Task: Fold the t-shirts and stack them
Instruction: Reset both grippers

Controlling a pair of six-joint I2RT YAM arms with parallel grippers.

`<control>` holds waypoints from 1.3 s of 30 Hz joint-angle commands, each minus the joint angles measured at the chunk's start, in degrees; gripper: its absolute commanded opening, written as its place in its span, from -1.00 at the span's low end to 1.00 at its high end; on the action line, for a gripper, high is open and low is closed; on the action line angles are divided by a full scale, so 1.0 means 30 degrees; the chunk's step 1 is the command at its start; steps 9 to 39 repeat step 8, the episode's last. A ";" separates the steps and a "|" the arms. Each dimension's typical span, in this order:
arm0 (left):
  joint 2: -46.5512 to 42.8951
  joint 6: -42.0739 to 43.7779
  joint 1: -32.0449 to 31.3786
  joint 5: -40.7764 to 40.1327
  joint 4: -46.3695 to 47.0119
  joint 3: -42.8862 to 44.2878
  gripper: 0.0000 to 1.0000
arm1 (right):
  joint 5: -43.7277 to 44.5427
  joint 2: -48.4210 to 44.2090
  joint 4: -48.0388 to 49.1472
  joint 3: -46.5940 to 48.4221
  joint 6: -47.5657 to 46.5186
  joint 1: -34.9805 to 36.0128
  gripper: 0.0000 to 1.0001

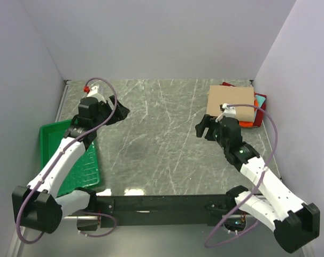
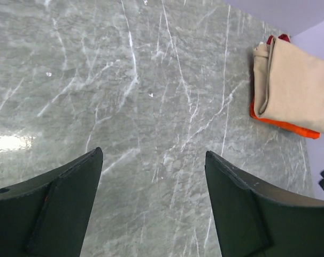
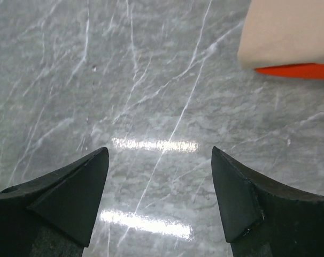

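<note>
A folded tan t-shirt lies on top of a stack at the table's back right, over an orange t-shirt, with dark red and teal edges showing at the right. The stack also shows in the left wrist view and its corner in the right wrist view. My left gripper is open and empty over the back left of the table. My right gripper is open and empty just left of and nearer than the stack.
A green plastic tray lies at the left edge, partly under my left arm. Walls close in the left, back and right sides. The stack sits close to the right wall.
</note>
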 commanded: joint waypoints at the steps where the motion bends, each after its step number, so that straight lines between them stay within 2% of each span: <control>1: -0.1459 -0.0109 -0.0087 -0.1051 0.1228 -0.0568 0.67 | 0.3459 -0.1528 0.1865 -0.0592 0.0112 0.0592 0.67; 8: -0.2489 0.0156 -0.0087 -0.2341 0.0321 -0.1184 0.68 | 0.6302 -0.3725 0.1953 -0.1647 -0.0270 0.0739 0.67; 39: -0.2489 0.0156 -0.0087 -0.2341 0.0321 -0.1184 0.68 | 0.6302 -0.3725 0.1953 -0.1647 -0.0270 0.0739 0.67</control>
